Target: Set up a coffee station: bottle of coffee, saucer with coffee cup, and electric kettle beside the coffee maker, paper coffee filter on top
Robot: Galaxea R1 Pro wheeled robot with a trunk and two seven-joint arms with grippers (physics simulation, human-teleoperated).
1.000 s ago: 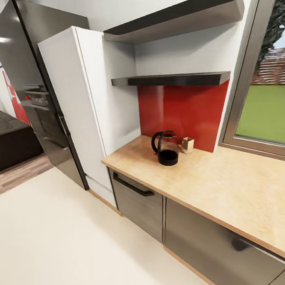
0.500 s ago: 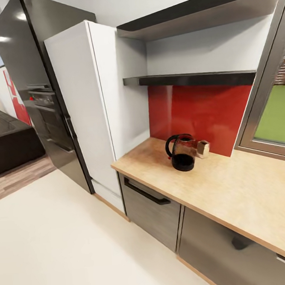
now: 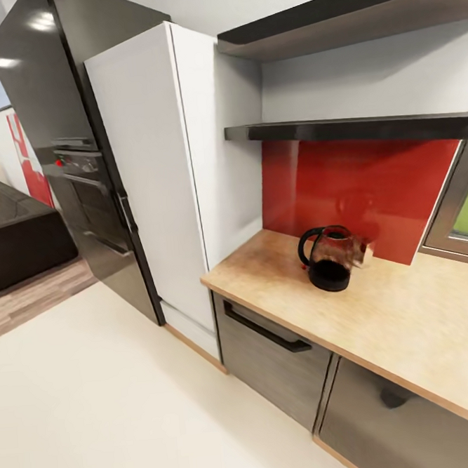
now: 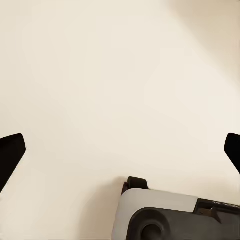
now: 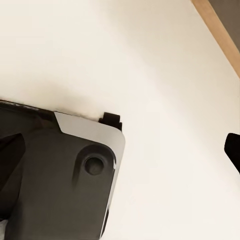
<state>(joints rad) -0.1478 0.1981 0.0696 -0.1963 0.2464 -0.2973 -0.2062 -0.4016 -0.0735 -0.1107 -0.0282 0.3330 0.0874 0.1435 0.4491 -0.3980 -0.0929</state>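
The electric kettle point(image 3: 327, 258), smoky brown glass with a black handle and base, stands on the kitchen countertop point(image 3: 410, 326) close to the red backsplash. Above it hangs the dark kitchen shelf point(image 3: 352, 127), whose top face is hidden from this low angle. In the left wrist view my left gripper point(image 4: 120, 152) is open, its black fingertips point(image 4: 10, 155) far apart over the cream floor. My right gripper point(image 5: 120, 152) also hangs open above the floor, one fingertip point(image 5: 232, 150) at the frame's edge. Neither gripper holds anything.
A small tan block point(image 3: 366, 253) sits right behind the kettle. A tall white cabinet point(image 3: 152, 177) and a dark oven column point(image 3: 81, 168) stand left of the counter. Grey drawers point(image 3: 272, 358) run under it. My own base point(image 4: 165, 215) shows beneath both grippers on the cream floor point(image 3: 100, 413).
The whole head view has shifted: counter, kettle and shelves slid right and look nearer, and the window has nearly left the frame. The kettle keeps its place on the countertop.
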